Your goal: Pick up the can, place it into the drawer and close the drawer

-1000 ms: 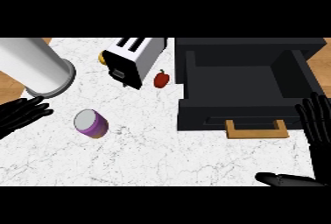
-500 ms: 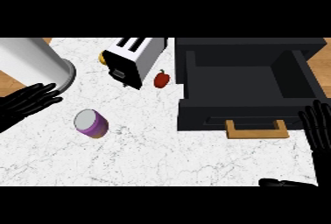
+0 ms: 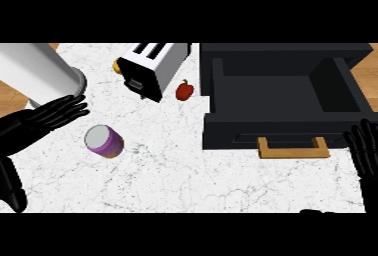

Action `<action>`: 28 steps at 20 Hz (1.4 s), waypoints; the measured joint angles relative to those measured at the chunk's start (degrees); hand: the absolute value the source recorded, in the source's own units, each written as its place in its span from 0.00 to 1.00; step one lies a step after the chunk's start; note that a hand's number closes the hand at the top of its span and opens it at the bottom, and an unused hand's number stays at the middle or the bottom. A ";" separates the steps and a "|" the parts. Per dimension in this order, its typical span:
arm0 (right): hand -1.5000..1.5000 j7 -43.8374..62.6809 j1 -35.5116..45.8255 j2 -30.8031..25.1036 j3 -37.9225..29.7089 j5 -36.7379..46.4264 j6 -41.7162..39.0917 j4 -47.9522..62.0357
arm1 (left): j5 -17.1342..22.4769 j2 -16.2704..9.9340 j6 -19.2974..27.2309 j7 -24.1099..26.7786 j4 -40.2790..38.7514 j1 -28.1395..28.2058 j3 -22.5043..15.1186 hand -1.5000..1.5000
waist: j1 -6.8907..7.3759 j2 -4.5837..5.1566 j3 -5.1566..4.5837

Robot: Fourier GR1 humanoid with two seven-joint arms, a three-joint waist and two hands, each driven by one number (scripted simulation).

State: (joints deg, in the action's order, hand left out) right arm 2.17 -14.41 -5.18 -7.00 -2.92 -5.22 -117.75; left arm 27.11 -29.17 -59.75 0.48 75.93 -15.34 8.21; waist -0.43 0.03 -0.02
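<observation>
Can point(image 3: 104, 141): standing on the counter point(image 3: 192, 175), untouched, just beside my left hand point(image 3: 40, 120).
Left fingers: straight, spread, holding nothing.
Right hand point(image 3: 365, 152): open, resting at the right edge.
Drawer point(image 3: 284, 97): open, nothing in it.
Left to do: grasp, place, close.

toaster point(image 3: 153, 68) beside red pepper point(image 3: 184, 90); big grey cylinder point(image 3: 38, 75) at left; marble counter point(image 3: 184, 175).

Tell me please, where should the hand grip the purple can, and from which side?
Grip the purple can around its purple side wall, below the grey top, coming from the left, where the open left hand is near. It seems to stand upright with bare counter around.
</observation>
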 measured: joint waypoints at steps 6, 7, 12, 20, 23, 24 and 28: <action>0.00 -1.07 0.14 0.06 -1.30 -0.14 -1.10 1.21 | -11.27 4.07 0.82 5.55 -3.47 -0.20 1.08 0.00 | 0.01 0.03 -0.01; 0.00 0.30 0.79 -0.44 -2.08 -0.92 -1.19 0.54 | -12.55 4.53 1.11 6.17 -3.75 -0.15 1.04 0.00 | 0.03 0.04 0.00; 0.00 -1.08 -0.41 -0.44 -2.68 -1.24 -2.76 0.84 | -20.94 4.94 3.26 13.06 -9.49 -1.79 1.04 0.00 | -0.20 0.09 -0.04; 0.00 -0.33 -0.29 -0.09 -3.20 -1.48 -3.05 0.14 | -30.39 3.43 9.54 24.21 -20.13 -4.77 -1.99 0.00 | -0.58 0.23 -0.08; 0.00 -0.87 0.01 0.78 -2.30 -0.49 -2.58 0.43 | -31.81 1.77 11.27 27.34 -23.37 -5.79 -3.16 0.00 | -0.71 0.29 -0.10; 0.00 -1.16 0.43 0.78 -2.20 -0.34 -2.66 0.85 | -32.77 1.73 12.35 28.69 -24.48 -6.04 -3.98 0.00 | -0.75 0.32 -0.11; 0.00 -1.41 1.57 0.76 -2.33 -0.09 -2.58 2.01 | -35.16 1.69 15.91 33.24 -28.19 -6.21 -6.88 0.00 | -0.81 0.39 -0.12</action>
State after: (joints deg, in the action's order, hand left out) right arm 0.76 -12.84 -4.42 -9.33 -3.02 -7.81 -115.74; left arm -8.05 -27.48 -43.84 33.71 47.74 -21.55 1.33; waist -1.24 0.42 -0.14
